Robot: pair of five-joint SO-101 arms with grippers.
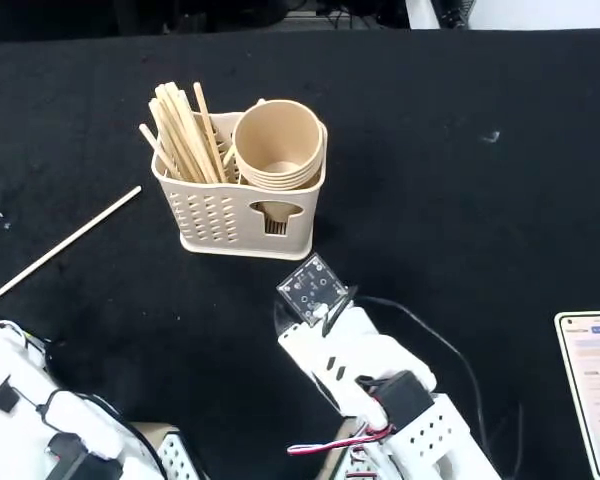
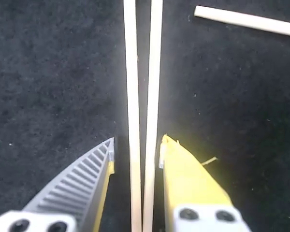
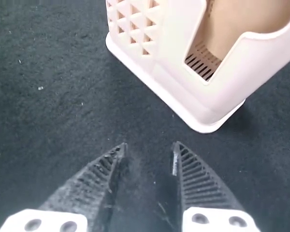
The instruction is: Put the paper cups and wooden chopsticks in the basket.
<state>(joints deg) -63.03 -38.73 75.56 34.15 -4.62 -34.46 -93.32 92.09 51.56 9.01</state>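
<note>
A beige basket (image 1: 230, 215) stands mid-table, holding a stack of paper cups (image 1: 278, 140) and several wooden chopsticks (image 1: 185, 130). One loose chopstick (image 1: 68, 242) lies on the black cloth to its left. In the left wrist view my left gripper (image 2: 137, 142) is low over the cloth, narrowly open, its fingers on either side of two parallel chopsticks (image 2: 130, 72). The yellow finger (image 2: 183, 179) touches one; a thin gap shows at the grey finger. Another chopstick (image 2: 246, 20) lies beyond. My right gripper (image 3: 149, 150) is open and empty, just short of the basket (image 3: 154, 63) and the cup (image 3: 241, 19) inside.
The right arm (image 1: 355, 360) reaches up from the near edge to just in front of the basket. The left arm (image 1: 20, 400) sits at the near left corner. A phone (image 1: 592, 390) lies at the right edge.
</note>
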